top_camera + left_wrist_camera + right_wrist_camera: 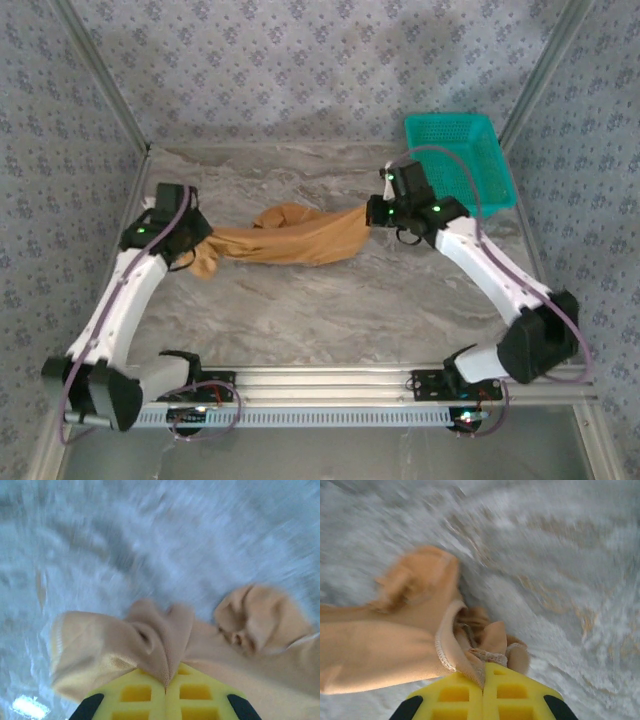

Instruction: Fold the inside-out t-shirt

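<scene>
I see the tan t-shirt bunched into a rope-like band across the middle of the marble-patterned table, running left to right between my two arms. I cannot tell whether it rests on the surface or hangs just clear. The left gripper has its yellow pads pressed together on a gathered fold at the shirt's left end. The right gripper is clamped on the right end — its wrist view shows a stitched hem caught where its yellow pads meet. A teal mesh basket sits in the far right corner, behind the right gripper and apart from the cloth.
</scene>
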Motion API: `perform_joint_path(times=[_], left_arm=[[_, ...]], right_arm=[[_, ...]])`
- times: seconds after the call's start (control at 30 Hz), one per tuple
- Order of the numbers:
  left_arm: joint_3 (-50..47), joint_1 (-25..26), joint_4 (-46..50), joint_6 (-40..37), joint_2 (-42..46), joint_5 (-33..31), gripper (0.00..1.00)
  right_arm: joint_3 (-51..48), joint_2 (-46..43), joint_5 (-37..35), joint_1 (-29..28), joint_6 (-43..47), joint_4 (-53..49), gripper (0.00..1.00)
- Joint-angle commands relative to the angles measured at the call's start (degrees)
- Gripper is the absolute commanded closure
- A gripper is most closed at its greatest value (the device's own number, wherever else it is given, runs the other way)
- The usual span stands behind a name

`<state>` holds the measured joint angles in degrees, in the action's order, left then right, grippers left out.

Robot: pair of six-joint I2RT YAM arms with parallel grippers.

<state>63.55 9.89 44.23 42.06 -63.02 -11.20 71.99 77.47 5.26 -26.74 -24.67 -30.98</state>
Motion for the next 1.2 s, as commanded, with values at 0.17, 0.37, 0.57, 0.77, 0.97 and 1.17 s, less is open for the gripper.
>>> perform_joint_path(times=[0.17,0.37,0.57,0.77,0.97,1.17], left_arm=[[14.86,0.22,6.21,-4.79,5.67,3.87,1.00],[15.73,0.22,0.70,-5.69,-3.48,7.04,1.00],[20.55,-1.16,-1.35,-7.54,-27.21,7.08,1.00],[34.05,-8.42,2.71,-7.50,-47.09,15.38,0.29],[27.69,-7.81,1.82,-9.10,-40.79,15.66,0.29],[6.47,-5.61,-2.51,-7.36,-25.64,9.55,0.37]], right_arm=[[9.91,-12.43,4.30,2.12,2.87,-8.67,1.00],[10.02,-7.28,4.38,5.94,1.17,-5.87,1.00],[15.77,12.77,1.44,9.76,0.90,-2.37,1.00],[38.55,34.14,3.66,12.87,-0.02,-15.04,0.50],[34.03,30.72,2.49,12.10,0.06,-13.44,0.34],[9.74,17.35,1.22,8.93,-1.01,-6.86,0.34]])
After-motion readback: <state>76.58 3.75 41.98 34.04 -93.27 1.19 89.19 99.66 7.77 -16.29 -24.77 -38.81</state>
